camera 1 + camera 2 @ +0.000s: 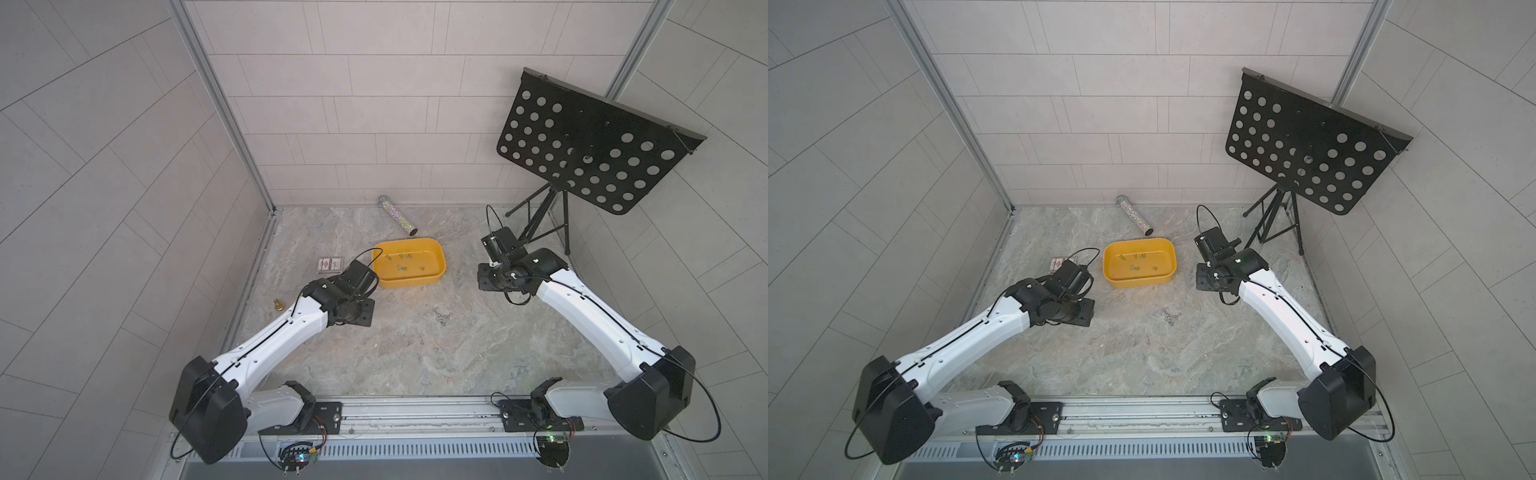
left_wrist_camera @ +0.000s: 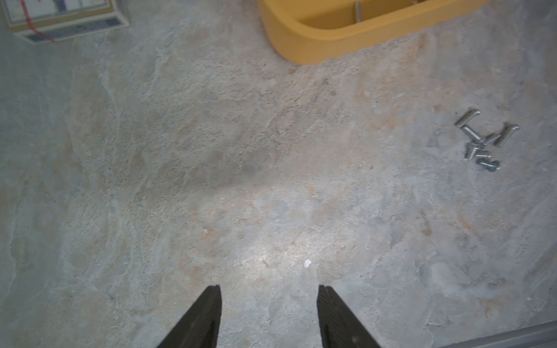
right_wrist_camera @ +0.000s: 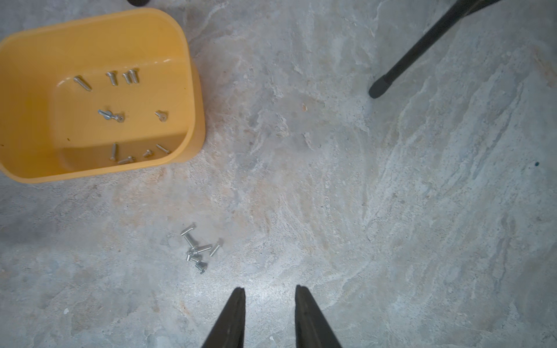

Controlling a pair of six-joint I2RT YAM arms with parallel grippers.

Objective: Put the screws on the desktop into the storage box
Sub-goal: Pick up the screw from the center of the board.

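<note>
Marbled desktop (image 1: 395, 357) is carrying a job that looks roughly two-thirds done: about a dozen screws (image 3: 111, 114) are already lying in the box (image 1: 415, 283), while a small cluster (image 1: 439, 316) (some seven, tangled together) is waiting near its front wall, between the arms. Left claw (image 2: 269, 289) and right claw (image 3: 269, 289) are both hovering part-open, gripping nothing.

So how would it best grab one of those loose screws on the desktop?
Probably the outer screw at the edge of the pile, pinched across its shank, from straight above. It lies flat on the desktop, so no side approach gets under it, and bare surface lies beside it.
</note>
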